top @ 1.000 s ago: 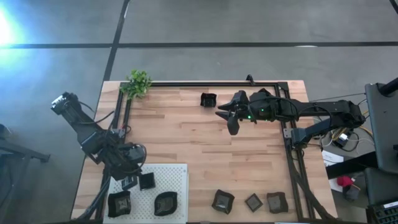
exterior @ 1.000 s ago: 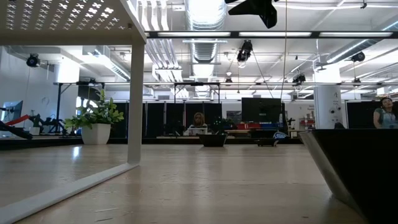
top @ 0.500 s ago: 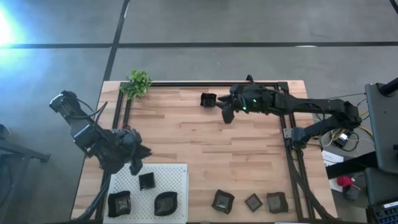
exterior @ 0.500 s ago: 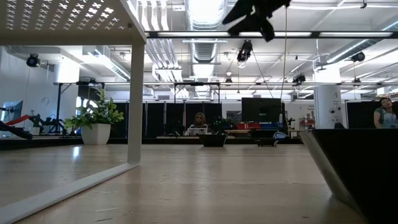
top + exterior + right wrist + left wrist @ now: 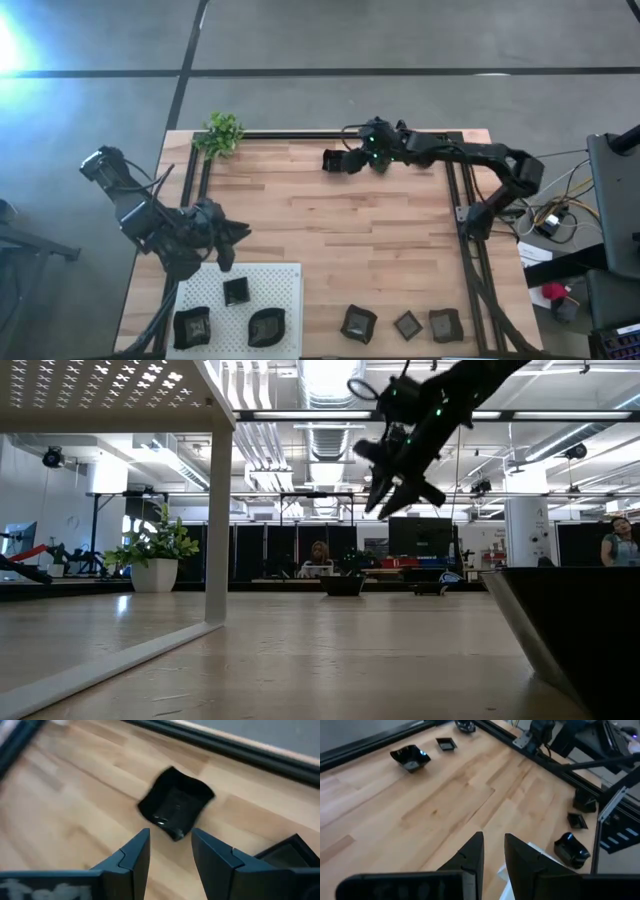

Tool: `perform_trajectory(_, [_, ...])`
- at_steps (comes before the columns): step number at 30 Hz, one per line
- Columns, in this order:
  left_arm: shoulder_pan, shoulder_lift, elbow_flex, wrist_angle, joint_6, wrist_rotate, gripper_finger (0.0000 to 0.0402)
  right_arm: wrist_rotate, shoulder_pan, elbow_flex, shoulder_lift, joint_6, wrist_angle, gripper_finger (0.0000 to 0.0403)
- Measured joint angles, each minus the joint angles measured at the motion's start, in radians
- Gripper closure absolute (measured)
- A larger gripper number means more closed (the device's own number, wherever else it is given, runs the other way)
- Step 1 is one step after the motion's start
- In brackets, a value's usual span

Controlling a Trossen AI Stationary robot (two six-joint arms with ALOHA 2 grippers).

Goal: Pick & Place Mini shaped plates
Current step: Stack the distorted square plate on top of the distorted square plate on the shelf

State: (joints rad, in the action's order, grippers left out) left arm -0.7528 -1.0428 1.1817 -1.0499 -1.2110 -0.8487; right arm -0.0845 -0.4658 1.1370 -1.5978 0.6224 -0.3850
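Both sets of jaws stand apart and hold nothing. The right gripper point(image 5: 350, 163) hangs above the counter point(image 5: 330, 240) right next to a wavy-edged black mini plate point(image 5: 334, 160), which lies near the counter's far edge with a small square plate close beside it; in the right wrist view that plate point(image 5: 176, 809) sits on the wood just ahead of the two dark fingers point(image 5: 131, 857), untouched.

The left gripper point(image 5: 226, 248) hovers just off the far edge of the white perforated board point(image 5: 285, 295), its jaws parted by a narrow gap and empty. On the board lie three dark mini plates: a small square one point(image 5: 236, 291) nearest the left gripper, and two larger ones point(image 5: 192, 326) point(image 5: 266, 326) along the board's near edge.

To the right of the board, along the counter's near edge, three more plates sit in a row: a wavy one point(image 5: 358, 323), a small square one point(image 5: 407, 324) and a rounded-square one point(image 5: 445, 324). A small green plant point(image 5: 221, 134) stands at the counter's far corner, well apart from the board.
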Motion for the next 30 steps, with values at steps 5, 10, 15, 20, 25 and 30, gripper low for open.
perform_trajectory(5, [0.000,0.000,-0.007,0.000,-0.002,-0.046,0.0333,0.016,-0.055,0.005,-0.090,0.014,-0.001,0.0264])
perform_trajectory(10, [0.000,0.000,-0.008,0.000,-0.001,-0.073,0.0333,0.051,-0.079,0.048,-0.185,0.013,0.033,0.0264])
perform_trajectory(15, [0.000,0.000,-0.008,0.000,0.001,-0.088,0.0333,0.063,-0.086,0.109,-0.285,0.008,0.019,0.0264])
perform_trajectory(20, [0.000,0.000,-0.008,0.000,0.000,-0.088,0.0333,0.103,-0.085,0.178,-0.357,0.008,0.018,0.0264])
perform_trajectory(25, [0.000,0.000,-0.009,0.000,0.000,-0.088,0.0333,0.111,-0.084,0.244,-0.414,0.003,-0.043,0.0264])
perform_trajectory(30, [0.000,0.000,-0.009,0.000,0.000,-0.088,0.0333,0.111,-0.085,0.252,-0.412,-0.021,-0.066,0.0264])
